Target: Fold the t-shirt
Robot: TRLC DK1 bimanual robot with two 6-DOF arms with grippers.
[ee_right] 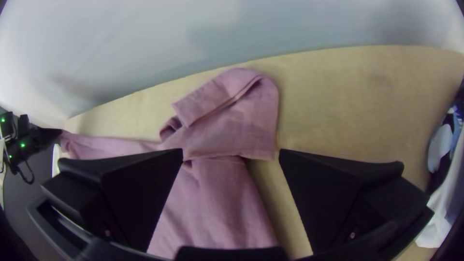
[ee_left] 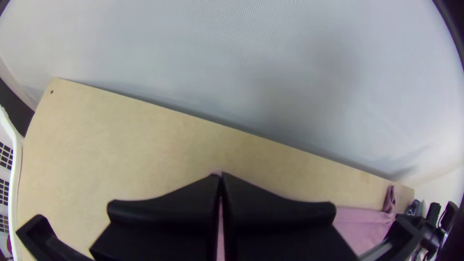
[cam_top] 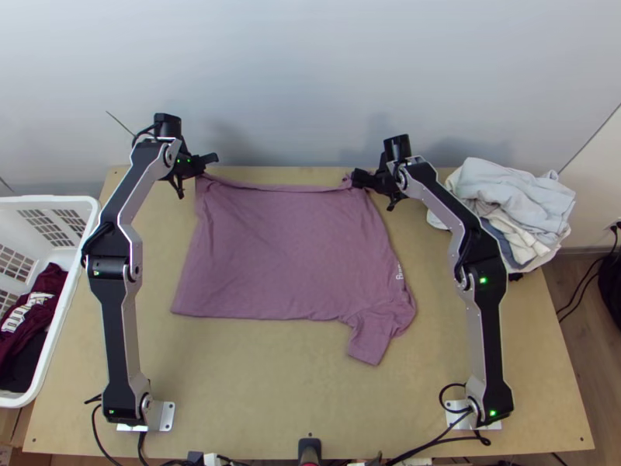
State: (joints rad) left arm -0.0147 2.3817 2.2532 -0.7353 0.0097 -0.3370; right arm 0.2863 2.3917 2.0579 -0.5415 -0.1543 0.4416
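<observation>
Two arms: the left arm (cam_top: 118,311) and the right arm (cam_top: 487,326) both extend from their bases up to the far side of the light wooden table (cam_top: 310,396).
Left gripper (cam_top: 209,159): clenched, pinching the t-shirt (cam_top: 283,248) at its far left corner; in the left wrist view the two fingers meet with pink cloth between and below them.
Right gripper (cam_top: 356,179): released, its two fingers wide apart over the t-shirt's far right corner.
T-shirt: mauve-pink, mostly spread flat on the table between the arms, its far edge running from one gripper to the other.
Far right corner: cloth doubled over on itself, with a turned-back flap.
Near right corner: a sleeve (cam_top: 371,344) juts toward the near edge, slightly rumpled.
Pale clothes pile (cam_top: 512,202): bunched at the table's far right.
White basket (cam_top: 46,199): beside the table on the left, a dark red garment (cam_top: 32,314) inside.
</observation>
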